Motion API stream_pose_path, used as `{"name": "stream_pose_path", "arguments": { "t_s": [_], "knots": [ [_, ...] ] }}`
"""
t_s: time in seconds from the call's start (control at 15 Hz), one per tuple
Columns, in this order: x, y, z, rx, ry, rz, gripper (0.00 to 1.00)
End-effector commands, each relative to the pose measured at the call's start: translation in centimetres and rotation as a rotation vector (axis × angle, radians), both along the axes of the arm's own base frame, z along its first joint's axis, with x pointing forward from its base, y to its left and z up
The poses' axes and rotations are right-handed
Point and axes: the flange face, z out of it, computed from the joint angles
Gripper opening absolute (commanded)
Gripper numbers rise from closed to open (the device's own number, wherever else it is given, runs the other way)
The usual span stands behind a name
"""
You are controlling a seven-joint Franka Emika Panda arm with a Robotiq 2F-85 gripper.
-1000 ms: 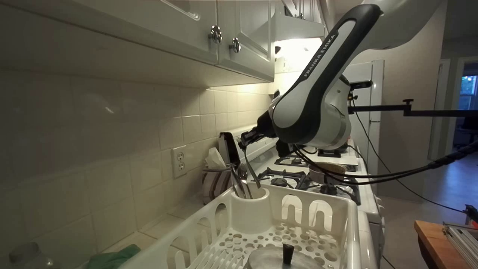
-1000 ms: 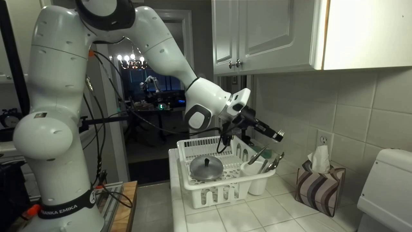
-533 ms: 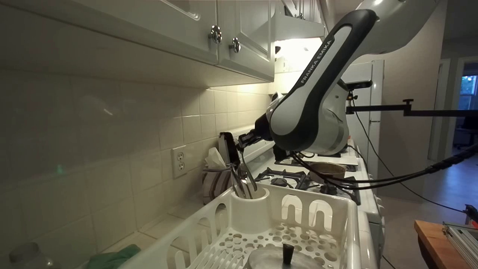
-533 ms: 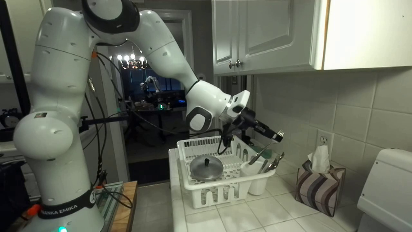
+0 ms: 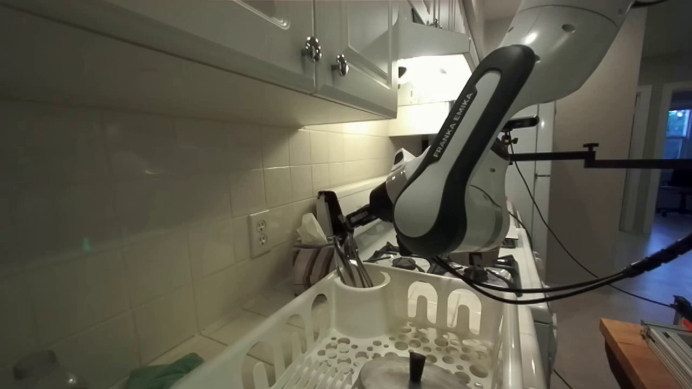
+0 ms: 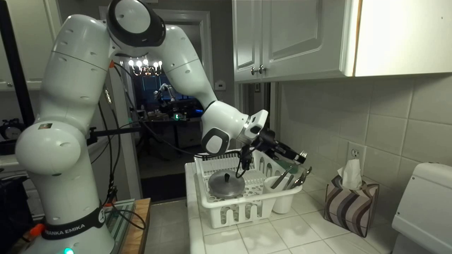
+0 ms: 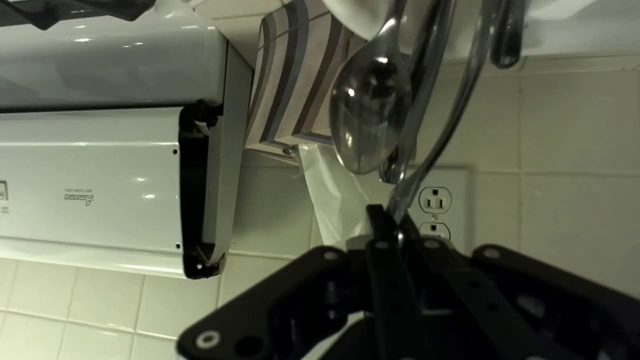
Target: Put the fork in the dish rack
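1. Claw (image 7: pixel 393 224) is clamped on the fork (image 6: pixel 282 176), close to its tines; the tines show just above the claw's tip.
2. Fork is tilted, handle slanting down, lower end within the mouth of the white cup (image 5: pixel 362 313) in both exterior views.
3. Cup also holds a spoon (image 7: pixel 370 115) and other cutlery, just beside the fork.
4. Cup sits at a corner of the dish rack (image 6: pixel 219 204); pot lid (image 6: pixel 226 188) inside, knob up.
5. Dish rack stands on the tiled counter (image 6: pixel 254 243); striped tissue box (image 6: pixel 348 204) apart from it.
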Motion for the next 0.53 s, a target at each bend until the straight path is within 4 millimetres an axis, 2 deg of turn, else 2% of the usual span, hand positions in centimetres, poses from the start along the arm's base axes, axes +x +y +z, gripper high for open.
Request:
{"name": "stream_pose_path", "arguments": {
  "t_s": [0.0,0.07,0.13,0.2,0.47],
  "knots": [
    [-0.1,1.1,-1.4,-0.009,-0.011,-0.003,0.01],
    [-0.2,1.2,-1.8,-0.025,-0.004,-0.001,0.02],
    [-0.3,1.4,-2.1,-0.030,0.004,0.006,0.29],
    [-0.4,1.6,-2.3,-0.035,0.014,0.012,0.31],
    [-0.7,2.5,-2.5,-0.028,0.036,0.036,0.57]
  ]
}}
